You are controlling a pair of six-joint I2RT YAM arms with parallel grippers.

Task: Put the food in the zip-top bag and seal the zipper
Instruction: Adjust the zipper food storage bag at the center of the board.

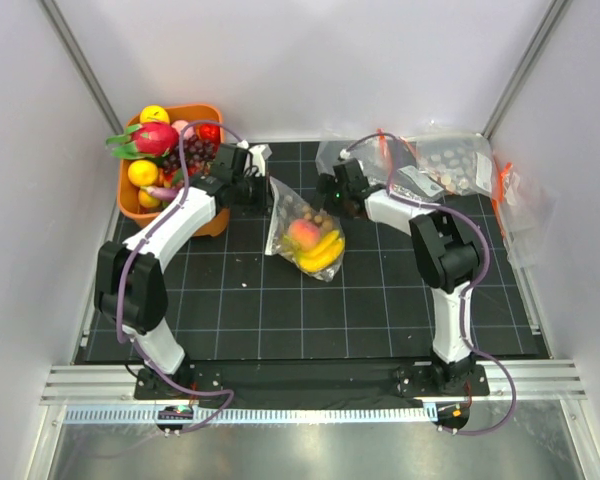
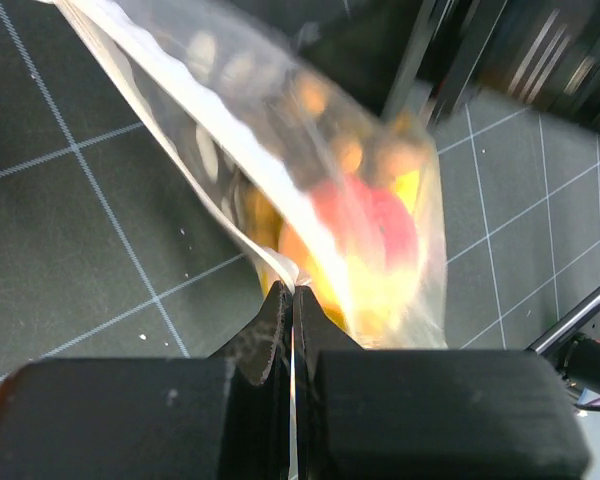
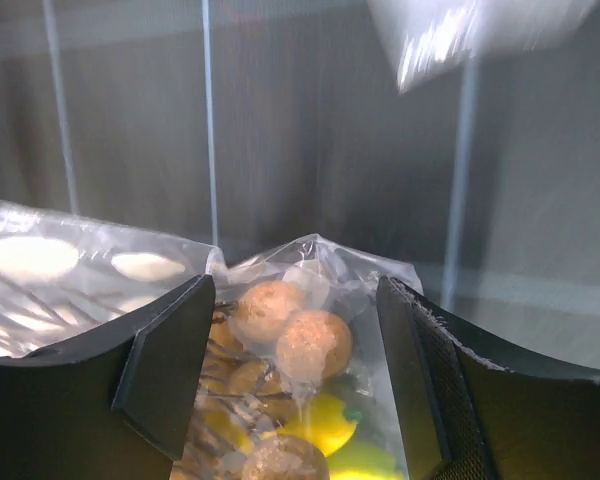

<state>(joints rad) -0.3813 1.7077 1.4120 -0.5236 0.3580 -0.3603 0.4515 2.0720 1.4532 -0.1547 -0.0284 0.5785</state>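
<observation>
Zip-top bag (image 1: 283, 213) in left pincer (image 2: 292, 292)

On my left wrist feed the zip-top bag (image 2: 280, 100) is smeared: the peach (image 2: 375, 220) is a red-orange blob, the zipper (image 2: 180, 100) a pale streak, sealed or not I can't tell. The right wrist feed cuts the banana bunch (image 3: 325, 425) off at 6 o'clock.

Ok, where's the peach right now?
In the top view the peach sits inside the zip-top bag at the middle of the mat, beside the banana bunch, between the left gripper and the right gripper.
</observation>
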